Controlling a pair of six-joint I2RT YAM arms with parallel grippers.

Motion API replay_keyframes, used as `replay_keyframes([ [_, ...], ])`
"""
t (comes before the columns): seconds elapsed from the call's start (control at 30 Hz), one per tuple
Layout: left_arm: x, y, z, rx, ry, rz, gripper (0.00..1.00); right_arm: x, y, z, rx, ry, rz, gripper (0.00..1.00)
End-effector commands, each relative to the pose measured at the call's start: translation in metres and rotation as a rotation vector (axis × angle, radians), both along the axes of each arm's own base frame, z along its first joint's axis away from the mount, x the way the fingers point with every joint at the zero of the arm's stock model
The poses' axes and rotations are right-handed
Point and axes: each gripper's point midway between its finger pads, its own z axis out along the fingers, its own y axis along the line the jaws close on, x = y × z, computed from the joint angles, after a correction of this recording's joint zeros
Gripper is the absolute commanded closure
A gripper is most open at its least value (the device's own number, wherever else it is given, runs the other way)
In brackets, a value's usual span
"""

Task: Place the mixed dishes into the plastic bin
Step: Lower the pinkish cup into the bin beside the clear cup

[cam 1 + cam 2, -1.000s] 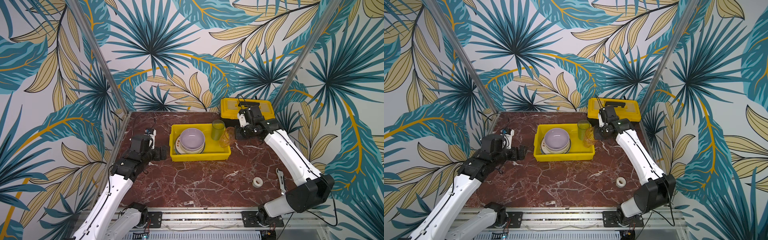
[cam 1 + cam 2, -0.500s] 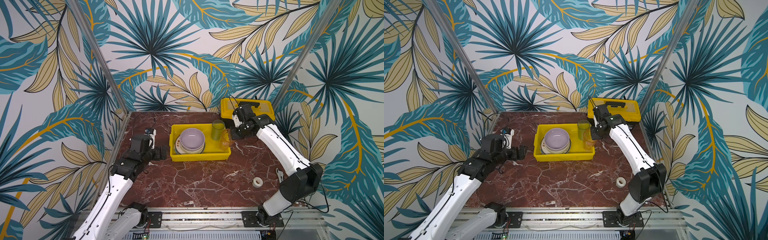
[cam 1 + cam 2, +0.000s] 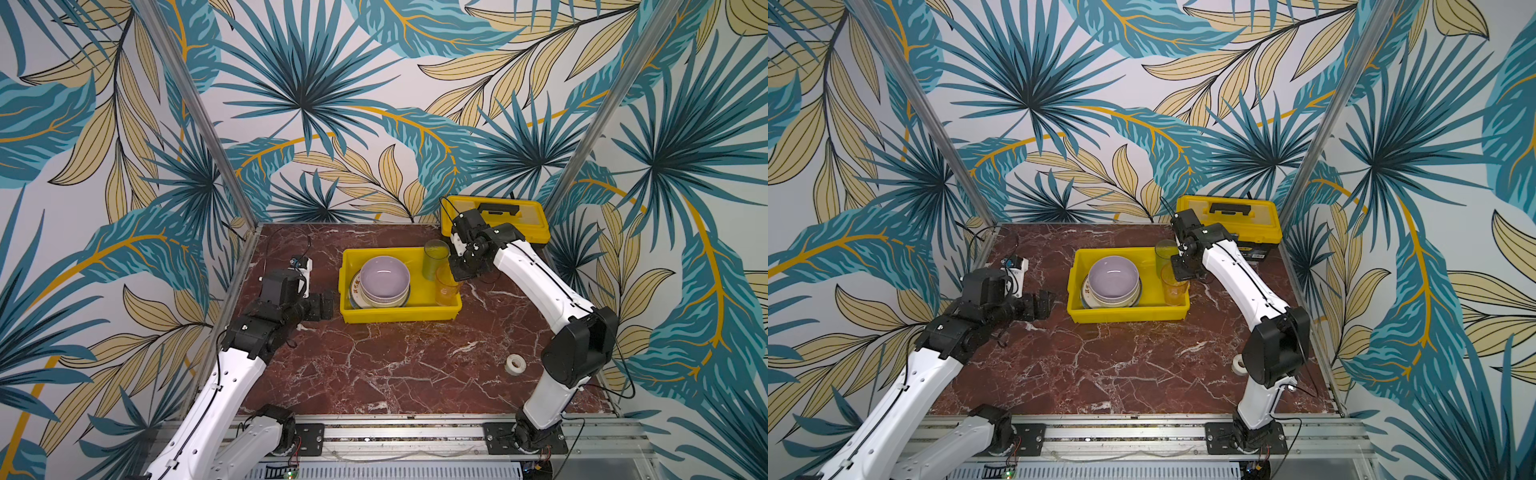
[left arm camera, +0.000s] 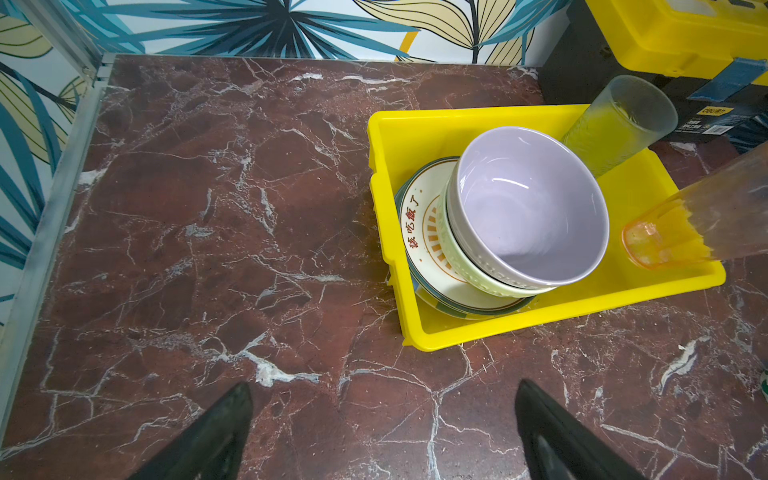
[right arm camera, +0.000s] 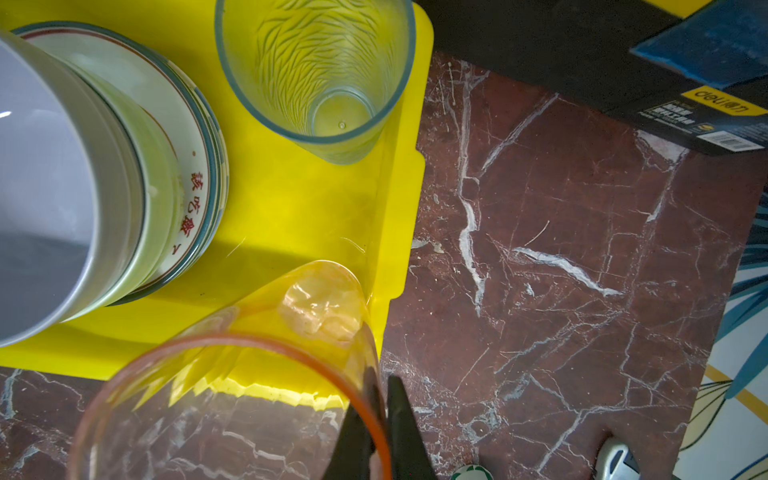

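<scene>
Currently the right arm rises from its base at the table's front right corner, bends at a high elbow, and slopes back and inward to the right edge of the yellow bin (image 3: 399, 314). The right gripper (image 5: 381, 387) points down, its jaws pressed together on the rim wall of the orange tumbler (image 5: 249, 395), one finger inside the rim and one outside.

The tumbler is about upright, mouth over the inside of the bin and base low inside the front right corner. Whether the base touches the bin floor cannot be told.

The second, clear tumbler (image 3: 435, 259) stands upright in the back right corner. At the left of the bin, the lilac bowl (image 4: 528, 208) nests in the pale green bowl (image 4: 465, 266), on a stack of plates (image 4: 424, 232).

The left arm reaches forward low from the front left. The left gripper (image 4: 384, 386) slants down, spread wide and empty, aimed at the bin's left wall and near it, not touching.

The toolbox (image 3: 528, 220) sits behind the right wrist.
</scene>
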Motion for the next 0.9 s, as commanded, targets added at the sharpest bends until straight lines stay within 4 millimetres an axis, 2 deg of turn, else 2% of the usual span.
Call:
replay_keyframes([
  [0.0, 0.002, 0.002, 0.000, -0.004, -0.016, 0.005, 0.01, -0.003, -0.004, -0.006, -0.052, 0.031, 0.006, 0.97],
  [0.27, 0.001, 0.002, 0.000, 0.000, -0.017, 0.008, 0.01, -0.001, 0.002, -0.026, -0.036, 0.050, 0.016, 0.98],
  [0.87, 0.000, 0.004, 0.000, 0.005, -0.022, 0.009, 0.01, -0.001, 0.007, -0.051, -0.004, 0.060, 0.015, 0.92],
])
